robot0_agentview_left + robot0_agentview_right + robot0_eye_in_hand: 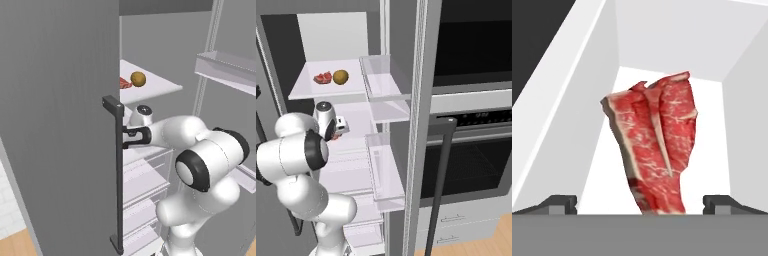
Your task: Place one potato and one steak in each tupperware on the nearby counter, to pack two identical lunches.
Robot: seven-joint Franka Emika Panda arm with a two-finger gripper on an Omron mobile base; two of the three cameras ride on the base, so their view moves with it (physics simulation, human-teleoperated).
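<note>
A red-pink steak [657, 145] with pale streaks lies on a white fridge shelf [712, 130], right in front of my gripper [641, 204]. The gripper is open, one fingertip on each side of the steak's near end, and grips nothing. My hand [338, 126] reaches into the fridge at the second shelf, close beside the door edge [120, 140]. One shelf higher, another steak [323, 78] [124, 82] lies next to a golden-brown potato [340, 76] [138, 78]. The tupperware and the counter are out of view.
The grey fridge door [60, 125] with its dark vertical handle [118, 175] stands open at my left. Clear door bins [383, 75] hang on the right door. A black oven [471, 150] with a long handle stands to the right.
</note>
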